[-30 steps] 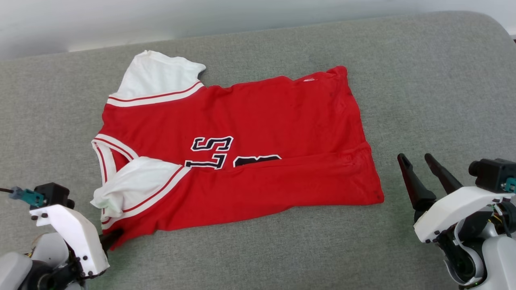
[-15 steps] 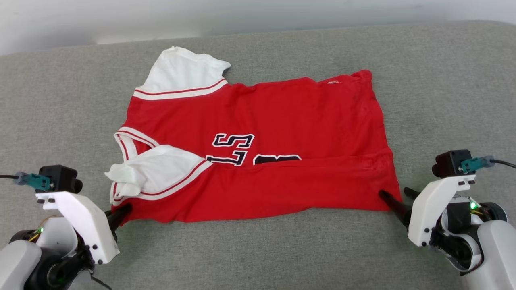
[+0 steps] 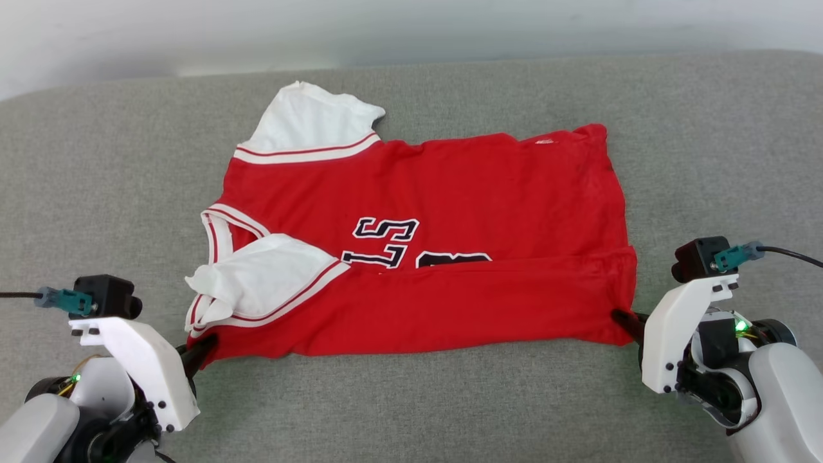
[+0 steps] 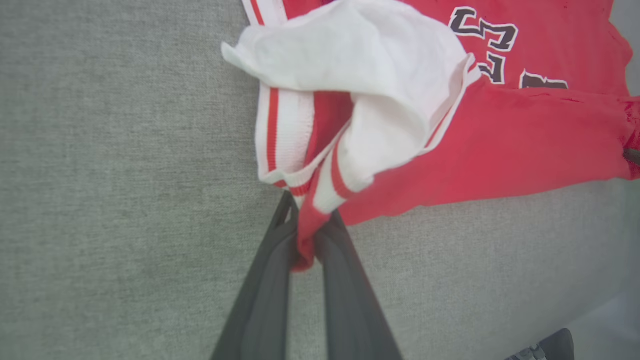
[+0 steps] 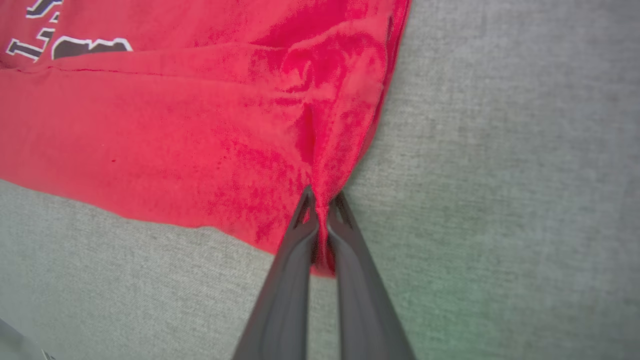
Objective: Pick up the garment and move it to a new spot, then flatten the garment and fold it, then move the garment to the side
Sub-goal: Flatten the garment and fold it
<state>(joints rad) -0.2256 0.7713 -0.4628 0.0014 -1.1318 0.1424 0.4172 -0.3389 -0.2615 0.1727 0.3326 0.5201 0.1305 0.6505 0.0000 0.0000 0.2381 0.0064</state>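
Nearest, the left hand [image 3: 206, 342] is clamping the shirt's [image 3: 450, 186] shoulder corner and the right hand [image 3: 622, 317] is pinching its hem corner, probably to lift that near edge over. Beyond, the shirt is lying flat across the grey cushion [image 3: 96, 167].

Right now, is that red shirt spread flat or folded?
Partly folded: the garment has its near edge doubled over, hiding part of the lettering, and the near sleeve turned onto the front. The far sleeve lies spread.

We have a left pincer [image 3: 204, 344] and right pincer [image 3: 622, 317] with long dark fingers [image 4: 262, 300], white screw-studded brackets [image 3: 144, 370], black cameras [image 3: 103, 294] with teal plugs [image 3: 71, 302], and rounded grey forearms [image 3: 35, 427].
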